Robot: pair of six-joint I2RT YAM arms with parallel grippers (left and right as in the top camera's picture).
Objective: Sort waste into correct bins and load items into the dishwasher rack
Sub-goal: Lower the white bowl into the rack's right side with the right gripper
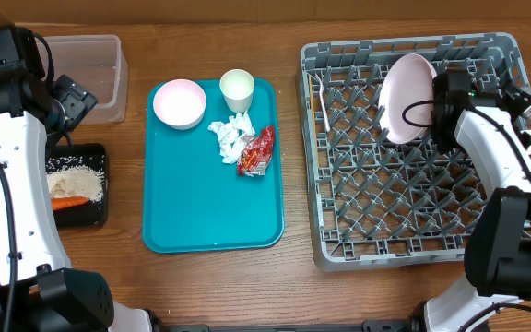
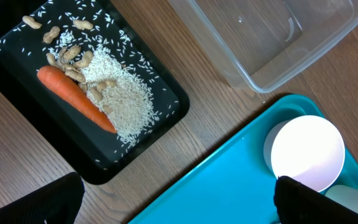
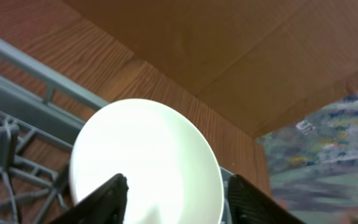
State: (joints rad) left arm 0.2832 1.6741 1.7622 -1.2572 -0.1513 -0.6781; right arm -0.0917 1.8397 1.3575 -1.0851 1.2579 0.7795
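right claw [image 3: 178, 183] released, plate [image 3: 145, 149] upright on edge just ahead in the rack [image 1: 404, 261]; released left claw [image 2: 178, 186] nearer the bowl [image 2: 306, 152].

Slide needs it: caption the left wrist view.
Carrot, peanuts and rice in the black tray, beside the clear tub and teal tray holding a white bowl.

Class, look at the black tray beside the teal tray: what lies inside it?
The black tray holds an orange carrot, beige peanuts and a heap of white rice with scattered grains. Whatever lies beneath the heap is covered.
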